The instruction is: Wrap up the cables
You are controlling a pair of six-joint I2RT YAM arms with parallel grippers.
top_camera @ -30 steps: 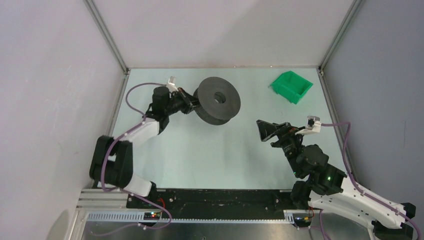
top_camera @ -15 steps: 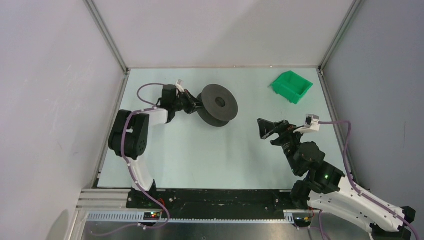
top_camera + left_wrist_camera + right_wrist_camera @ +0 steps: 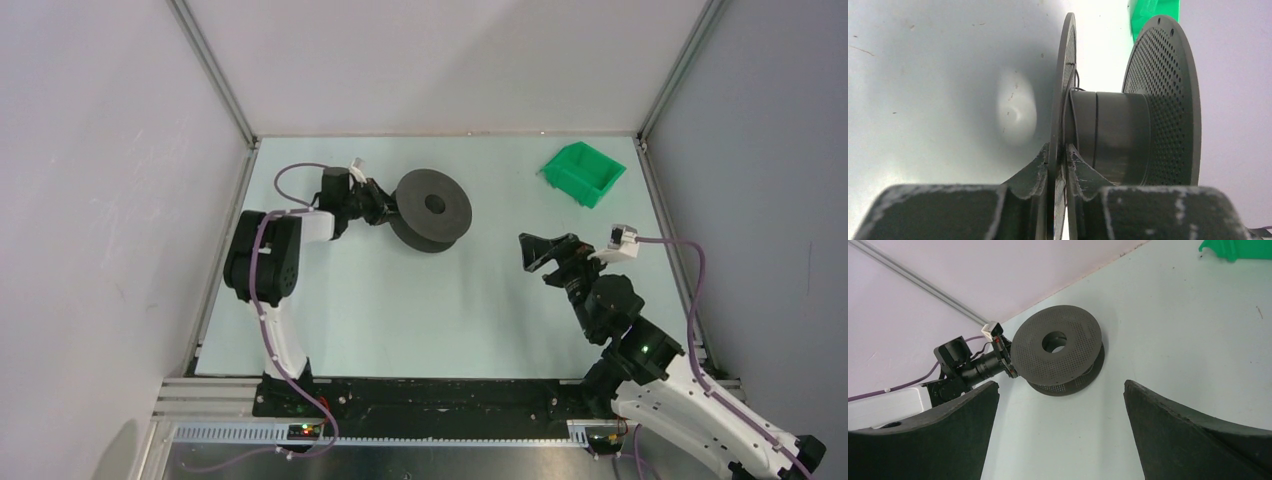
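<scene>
The dark grey spool [image 3: 432, 208] sits tilted at the back middle of the table. My left gripper [image 3: 385, 212] is shut on the rim of its lower disc. In the left wrist view the fingers [image 3: 1034, 167] pinch that disc [image 3: 1066, 75] edge-on. The cable [image 3: 1072, 107] is a thin dark strand looped round the hub [image 3: 1113, 130], close against the held disc. My right gripper [image 3: 535, 250] is open and empty, right of centre. In the right wrist view it [image 3: 1060, 383] points at the spool [image 3: 1058, 350] from well short of it.
A green bin [image 3: 584, 172] stands at the back right, and also shows in the right wrist view [image 3: 1238, 247]. Metal frame posts and grey walls close in the table [image 3: 420, 310] on the left, back and right.
The left arm has folded in and its elbow has swung toward the back. The spool has dropped lower and tilted flatter, still in the left gripper. The right gripper has edged slightly toward the back.
</scene>
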